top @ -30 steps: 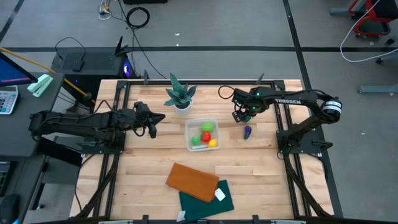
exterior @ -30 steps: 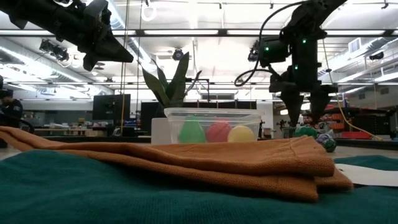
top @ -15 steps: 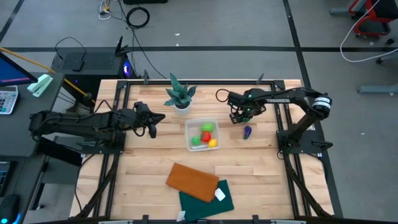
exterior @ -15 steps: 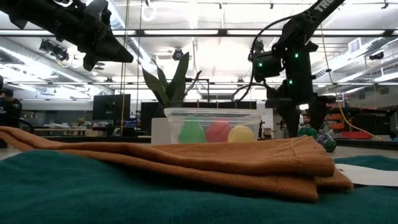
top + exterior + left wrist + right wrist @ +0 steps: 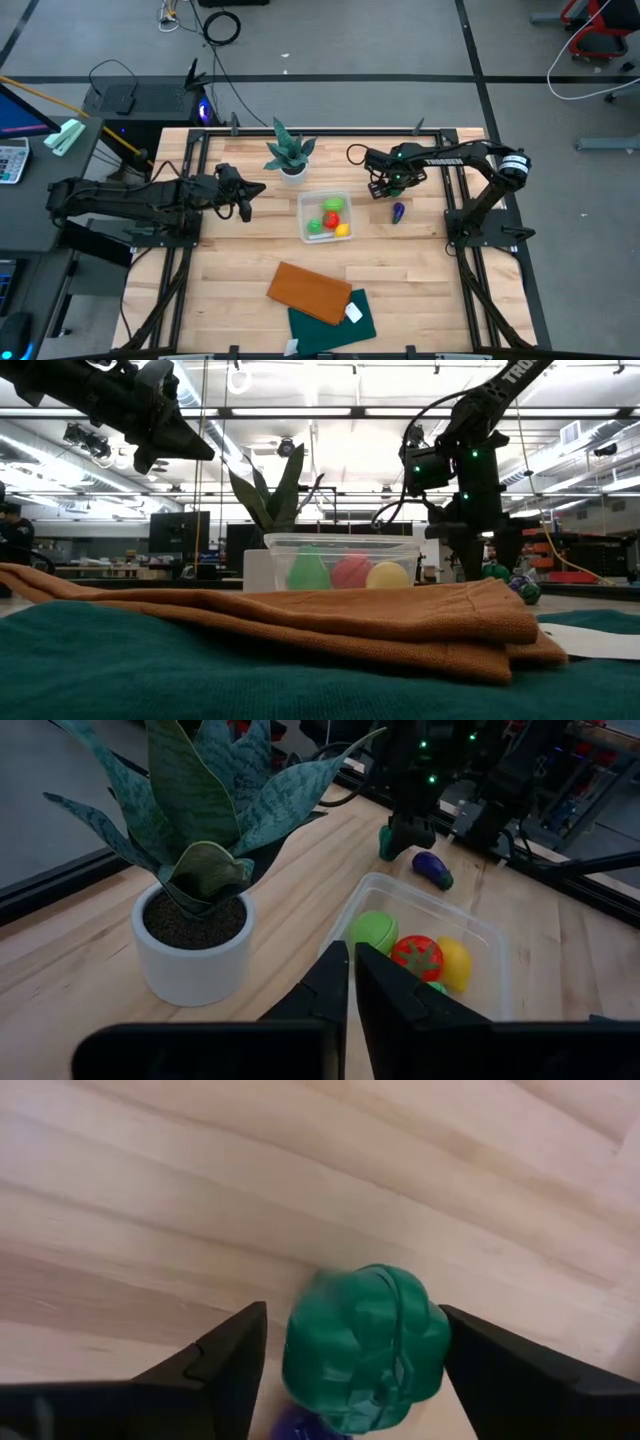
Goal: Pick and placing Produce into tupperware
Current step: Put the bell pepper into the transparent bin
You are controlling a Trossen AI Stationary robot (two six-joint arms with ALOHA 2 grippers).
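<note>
- A folded green cloth (image 5: 333, 318) with a white tag is seen at the table's near edge; it reads as soft and matte.
- A folded orange-brown towel (image 5: 310, 292), rectangular, is laid partly over the cloth.
- One clear plastic tub (image 5: 325, 216), shallow and squarish with rounded corners, is placed mid-table on the pale wood-plank table (image 5: 420, 290).
- Four smooth, rounded produce pieces are counted inside the tub: a light green one (image 5: 333, 204), a red one (image 5: 331, 219), a yellow one (image 5: 343, 230) and a second green one (image 5: 316, 227).
- One glossy, elongated purple piece (image 5: 398, 211) is lying on the bare wood just right of the tub.
- One dark green piece (image 5: 365, 1346), lumpy and ridged, is seen between the fingers of the right gripper (image 5: 380, 186), which is lowered to the table beyond the purple piece. The fingers are spread wider than the piece; contact is not evident.
- The left gripper (image 5: 246, 203) is held above the table left of the tub, fingers nearly together and holding nothing.
- One spiky plant (image 5: 289, 150) in a round white pot is standing beyond the tub.
</note>
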